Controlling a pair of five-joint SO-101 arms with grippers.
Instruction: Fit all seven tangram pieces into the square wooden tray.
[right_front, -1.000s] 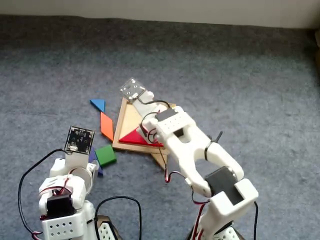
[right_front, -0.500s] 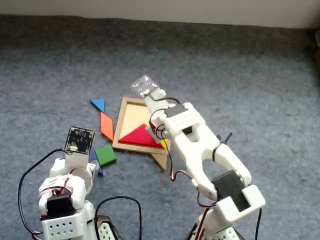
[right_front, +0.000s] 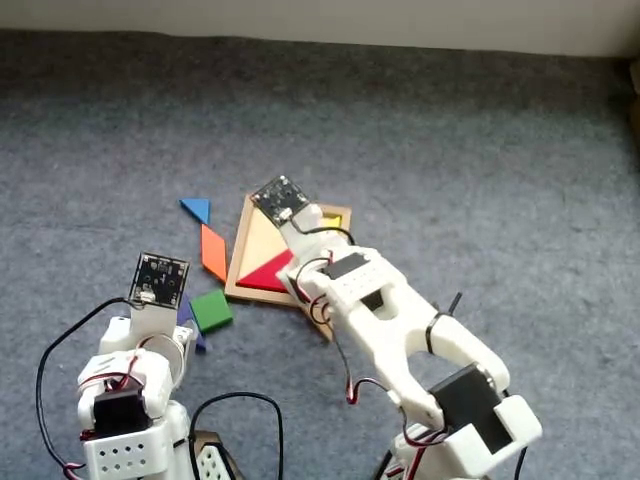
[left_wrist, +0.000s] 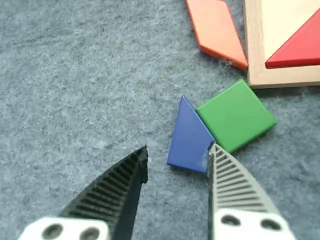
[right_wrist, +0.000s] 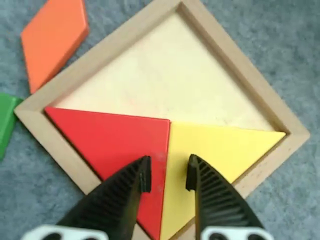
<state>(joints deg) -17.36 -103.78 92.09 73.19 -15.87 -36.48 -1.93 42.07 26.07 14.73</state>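
Note:
The square wooden tray holds a red triangle and a yellow triangle lying flat side by side along one half. My right gripper hovers just above their shared edge, slightly open and holding nothing. On the carpet lie an orange parallelogram, a green square and a dark blue triangle touching the square. My left gripper is open low over the blue triangle, one fingertip at its corner. A small blue triangle lies left of the tray.
Grey carpet covers the whole surface. The right arm stretches over the tray's near right corner and hides it. The left arm's wrist camera sits over the loose pieces. Open carpet lies beyond and to the right of the tray.
The right arm's wrist swung right, then drew back toward the near side over the tray, and a yellow piece now shows at the tray's far corner. The left arm has not moved.

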